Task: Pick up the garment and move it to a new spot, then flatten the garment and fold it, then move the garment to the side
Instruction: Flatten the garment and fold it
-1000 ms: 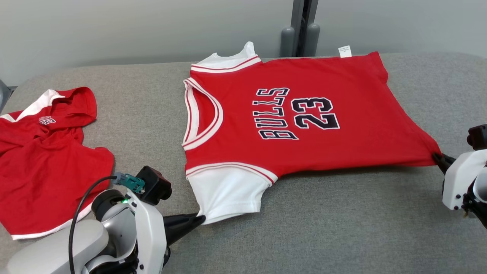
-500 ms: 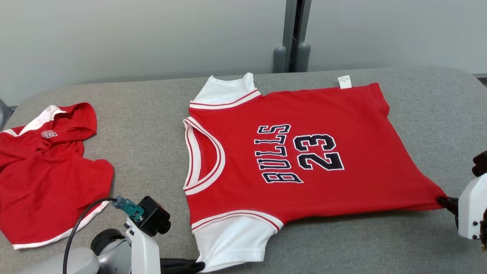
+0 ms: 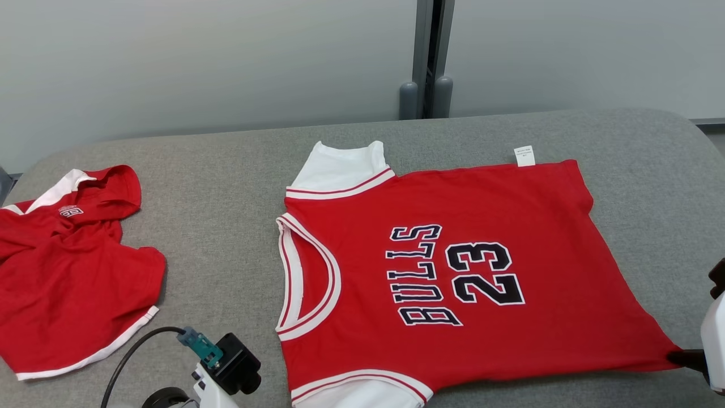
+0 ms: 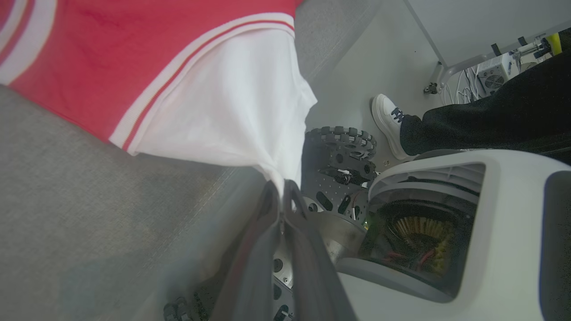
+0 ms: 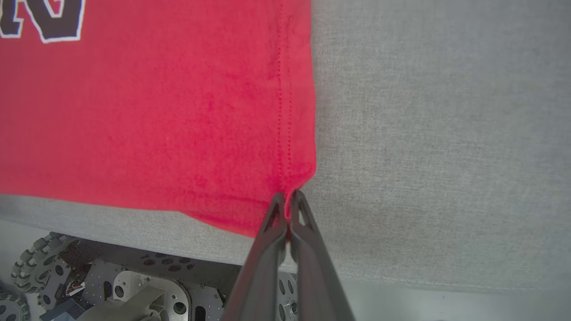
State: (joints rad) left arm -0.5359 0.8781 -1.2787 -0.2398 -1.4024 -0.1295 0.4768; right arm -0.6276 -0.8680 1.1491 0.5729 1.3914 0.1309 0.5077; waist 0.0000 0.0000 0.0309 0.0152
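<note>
The left gripper (image 4: 281, 191) is pinching the corner of the white sleeve (image 4: 232, 102) of the red jersey (image 3: 453, 272), its two dark fingers pressed together on the cloth with no gap between them. From that grip the sleeve is fanning out up and to the left of the fingertips, its red-and-white trim running into the red body. The pinch itself is sitting right at the edge of the grey worktop (image 4: 89, 214). To the right of this gripper, past that edge, the robot's own wheeled base (image 4: 341, 147) is showing, and beyond it a person's white shoe (image 4: 387, 118) and dark trouser leg are resting on the floor.

The right gripper (image 5: 289, 200) is clamping the jersey's hem corner, fingers closed on a small pucker of red fabric (the stitched hem is running straight up from the fingertips). The red body is spreading up and to the left of this gripper, while bare grey worktop is lying to its right.

Between the two grips the jersey is lying spread out, front up, on the worktop. Its "BULLS 23" lettering is facing the ceiling, its collar is pointing toward the left gripper's side, and a small white label (image 3: 524, 156) is sticking out at the far hem corner. A second red garment (image 3: 68, 272) is lying crumpled well apart from the jersey, out beyond the left gripper's side.
</note>
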